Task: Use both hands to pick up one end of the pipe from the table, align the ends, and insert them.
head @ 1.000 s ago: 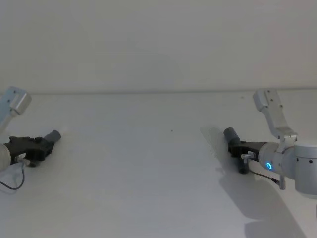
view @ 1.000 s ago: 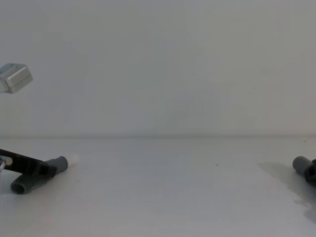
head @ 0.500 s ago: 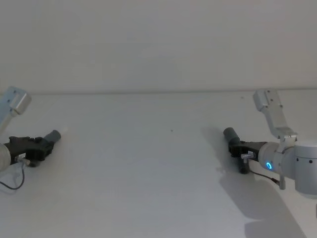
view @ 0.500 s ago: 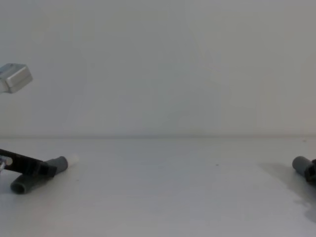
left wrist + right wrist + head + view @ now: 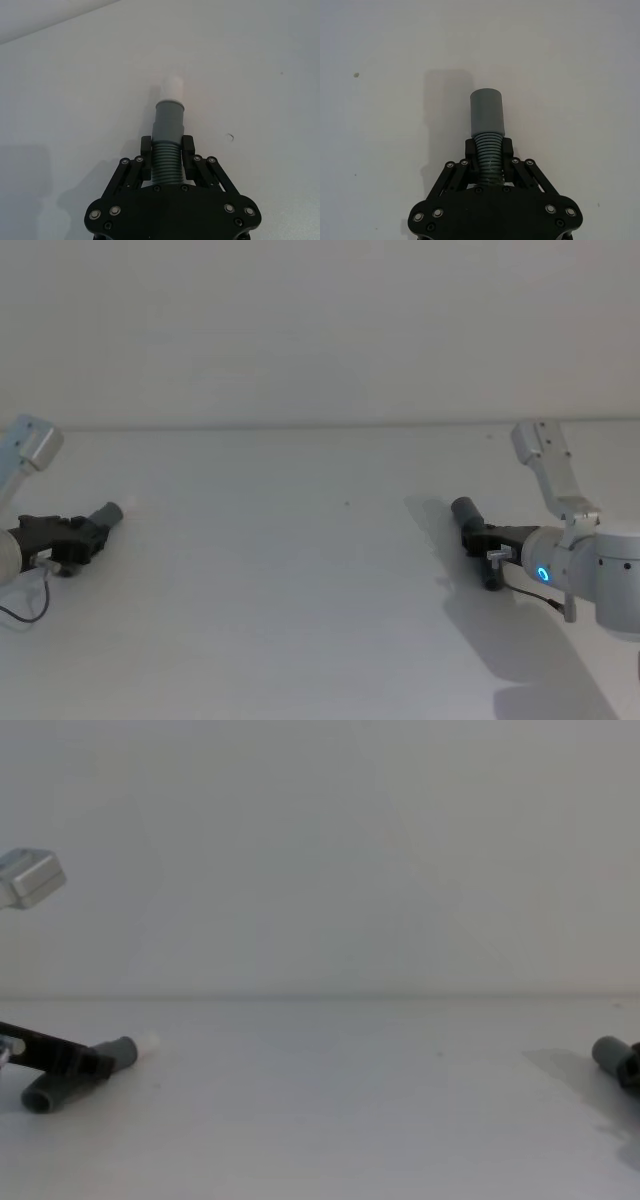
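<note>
On the left of the white table (image 5: 300, 570), my left gripper (image 5: 82, 536) is shut on the corrugated part of one pipe piece (image 5: 167, 165). Its grey cuff (image 5: 168, 120) and narrow white tip (image 5: 170, 88) stick out ahead of the left gripper (image 5: 166, 156). The chest view shows that cuff (image 5: 120, 1051) low over the table. On the right, my right gripper (image 5: 480, 538) is shut on the other pipe piece (image 5: 490, 150). Its plain grey socket cuff (image 5: 487, 117) points forward from the right gripper (image 5: 489, 152) and casts a shadow on the table. The two ends are far apart.
A short grey cylindrical end (image 5: 48, 1095) lies on the table just below the left gripper (image 5: 85, 1063) in the chest view. A thin black cable (image 5: 25, 612) loops beside the left arm. Bare table stretches wide between the arms.
</note>
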Available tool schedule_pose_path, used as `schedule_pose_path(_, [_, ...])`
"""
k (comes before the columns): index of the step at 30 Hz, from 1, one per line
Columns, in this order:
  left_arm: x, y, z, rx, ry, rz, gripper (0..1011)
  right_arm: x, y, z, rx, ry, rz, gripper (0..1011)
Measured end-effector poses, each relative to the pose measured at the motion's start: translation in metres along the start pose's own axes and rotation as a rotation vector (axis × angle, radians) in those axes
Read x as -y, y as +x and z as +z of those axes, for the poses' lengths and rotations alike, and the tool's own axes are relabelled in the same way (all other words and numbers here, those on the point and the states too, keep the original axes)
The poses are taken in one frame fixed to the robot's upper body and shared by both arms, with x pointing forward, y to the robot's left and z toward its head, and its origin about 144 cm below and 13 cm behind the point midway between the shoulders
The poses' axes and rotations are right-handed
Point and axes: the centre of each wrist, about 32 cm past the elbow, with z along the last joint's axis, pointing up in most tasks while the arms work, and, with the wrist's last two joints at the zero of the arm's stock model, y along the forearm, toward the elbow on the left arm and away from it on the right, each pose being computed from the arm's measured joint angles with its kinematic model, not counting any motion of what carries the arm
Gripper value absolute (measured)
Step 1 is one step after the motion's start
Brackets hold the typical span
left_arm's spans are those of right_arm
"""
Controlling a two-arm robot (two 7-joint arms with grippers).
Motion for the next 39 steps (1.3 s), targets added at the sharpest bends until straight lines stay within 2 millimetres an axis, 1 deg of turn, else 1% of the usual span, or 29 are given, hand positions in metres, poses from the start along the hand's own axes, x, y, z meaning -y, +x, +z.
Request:
schedule_pose_path(31, [0.0003,0.0003,0.0002,0.000,0.000,-0.002,323,0.0003,0.0002,-0.0002,0.000,0.000,0.000,258])
schedule_pose_path(39, [0.0031,0.0035,0.0045,0.009,-0.014,-0.028,323,0.0086,0.0045,-0.0012,0.008,0.020,0.001,258])
